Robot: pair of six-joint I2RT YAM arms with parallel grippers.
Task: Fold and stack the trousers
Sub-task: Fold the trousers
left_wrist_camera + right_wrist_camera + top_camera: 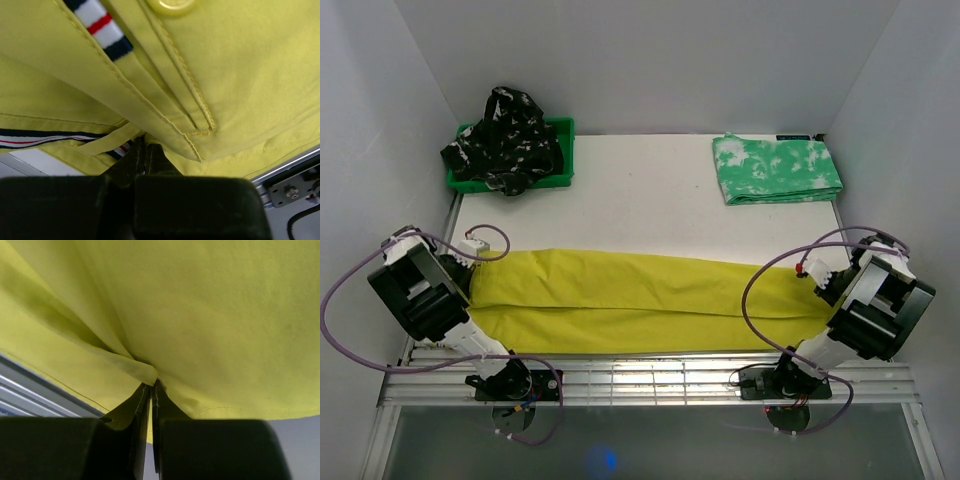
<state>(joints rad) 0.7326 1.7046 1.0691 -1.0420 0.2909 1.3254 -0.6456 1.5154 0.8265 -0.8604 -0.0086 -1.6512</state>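
The long mustard-yellow trousers (640, 298) lie stretched flat across the near half of the table, folded lengthwise. My left gripper (470, 272) is shut on their waistband end. The left wrist view shows its tips (144, 146) pinching yellow cloth (240, 75) beside a striped ribbon (102, 27) and a button (172, 5). My right gripper (825, 285) is shut on the leg end, its tips (155, 382) biting a fold of yellow cloth (210, 310). The green-and-white trousers (776, 168) lie folded at the back right. The black patterned trousers (505, 140) are heaped in the bin.
A green plastic bin (565, 150) stands at the back left corner. White walls close in the table on three sides. A metal rail (650, 378) runs along the near edge, carrying both arm bases and their cables.
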